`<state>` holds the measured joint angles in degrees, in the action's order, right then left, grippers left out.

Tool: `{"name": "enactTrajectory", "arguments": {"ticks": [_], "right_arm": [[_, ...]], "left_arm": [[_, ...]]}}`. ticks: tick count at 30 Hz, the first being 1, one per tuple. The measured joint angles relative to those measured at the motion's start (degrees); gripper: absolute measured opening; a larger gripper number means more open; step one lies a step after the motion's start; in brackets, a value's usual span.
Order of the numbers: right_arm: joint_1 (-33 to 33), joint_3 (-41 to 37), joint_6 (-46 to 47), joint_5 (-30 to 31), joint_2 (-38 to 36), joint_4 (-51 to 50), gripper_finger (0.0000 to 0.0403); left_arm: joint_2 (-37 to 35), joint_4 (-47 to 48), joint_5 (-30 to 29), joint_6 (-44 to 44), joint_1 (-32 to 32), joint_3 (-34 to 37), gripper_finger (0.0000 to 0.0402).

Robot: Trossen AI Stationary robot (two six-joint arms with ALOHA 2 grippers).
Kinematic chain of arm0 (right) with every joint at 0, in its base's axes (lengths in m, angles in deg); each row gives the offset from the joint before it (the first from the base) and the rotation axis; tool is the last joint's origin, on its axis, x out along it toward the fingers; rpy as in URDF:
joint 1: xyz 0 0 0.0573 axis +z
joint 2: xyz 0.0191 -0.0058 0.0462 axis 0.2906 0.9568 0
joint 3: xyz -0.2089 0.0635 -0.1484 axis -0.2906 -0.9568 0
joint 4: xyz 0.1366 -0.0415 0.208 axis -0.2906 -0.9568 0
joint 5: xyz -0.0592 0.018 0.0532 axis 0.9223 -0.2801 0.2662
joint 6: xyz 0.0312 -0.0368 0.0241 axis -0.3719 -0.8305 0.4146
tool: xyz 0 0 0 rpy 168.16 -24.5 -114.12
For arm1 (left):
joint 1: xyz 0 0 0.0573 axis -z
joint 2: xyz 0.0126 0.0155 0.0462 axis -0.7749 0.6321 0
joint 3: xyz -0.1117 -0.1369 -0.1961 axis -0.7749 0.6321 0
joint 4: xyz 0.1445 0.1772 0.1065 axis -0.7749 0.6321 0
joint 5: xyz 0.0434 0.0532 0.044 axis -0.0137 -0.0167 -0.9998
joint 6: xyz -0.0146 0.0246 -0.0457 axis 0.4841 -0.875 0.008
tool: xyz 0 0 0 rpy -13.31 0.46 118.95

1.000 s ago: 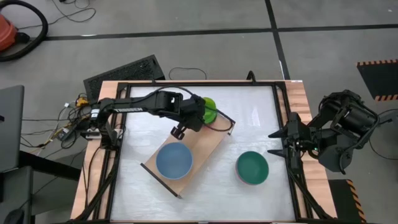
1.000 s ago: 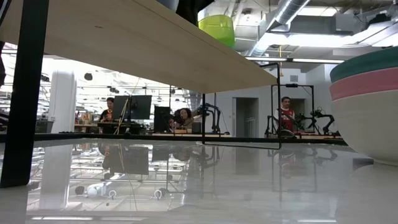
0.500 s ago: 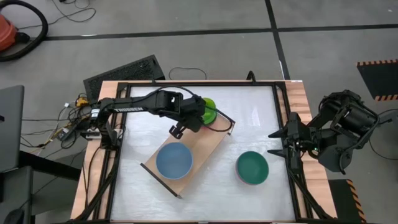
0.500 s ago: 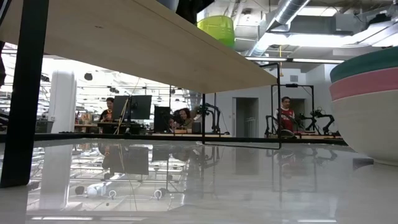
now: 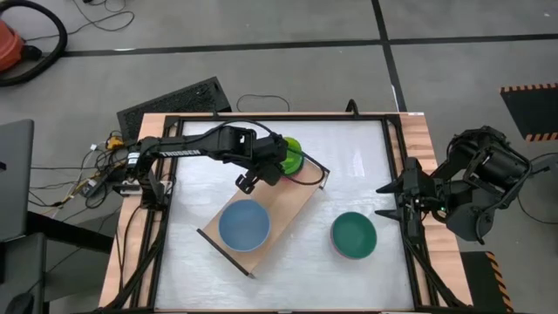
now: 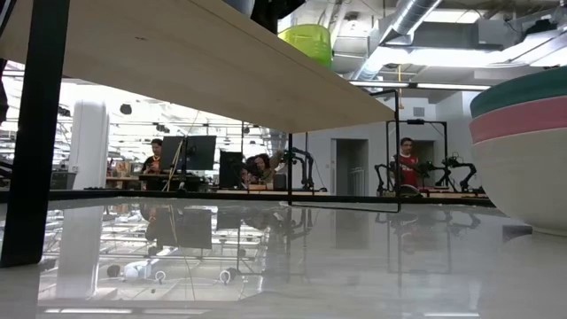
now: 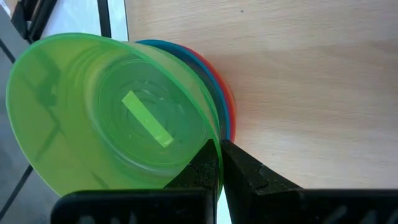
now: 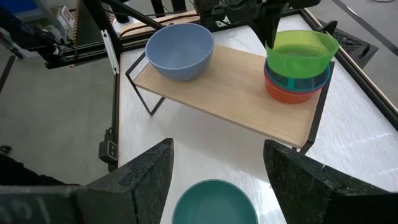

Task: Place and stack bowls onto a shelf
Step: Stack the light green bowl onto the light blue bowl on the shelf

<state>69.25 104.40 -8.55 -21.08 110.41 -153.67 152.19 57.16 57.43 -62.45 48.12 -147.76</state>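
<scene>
Jaws of the left arm (image 7: 219, 163) pinch the green bowl's (image 7: 112, 112) rim above stacked bowls (image 8: 297, 84) on the shelf (image 8: 242, 93); right arm's jaws (image 8: 217, 165) gape wide beside the surface (image 5: 366, 166).

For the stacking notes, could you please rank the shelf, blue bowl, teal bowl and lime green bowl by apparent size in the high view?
1. shelf
2–3. blue bowl and teal bowl: look alike
4. lime green bowl, partly hidden by the left claw
</scene>
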Motion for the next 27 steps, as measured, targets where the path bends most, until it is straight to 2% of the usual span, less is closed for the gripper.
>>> {"name": "enactTrajectory", "arguments": {"ticks": [7,17,27], "right_arm": [[0.0,0.0,0.0,0.0,0.0,0.0,0.0276],[0.0,0.0,0.9,0.0,0.0,0.0,0.0276],[0.0,0.0,1.0,0.0,0.0,0.0,0.0276]], "left_arm": [[0.0,0.0,0.0,-0.9,-0.1,0.0,0.0011],[0.0,-0.1,-0.2,-0.5,-0.5,0.0,0.0071],[-0.1,-2.0,-4.5,2.5,0.2,-2.1,0.0088]]}}
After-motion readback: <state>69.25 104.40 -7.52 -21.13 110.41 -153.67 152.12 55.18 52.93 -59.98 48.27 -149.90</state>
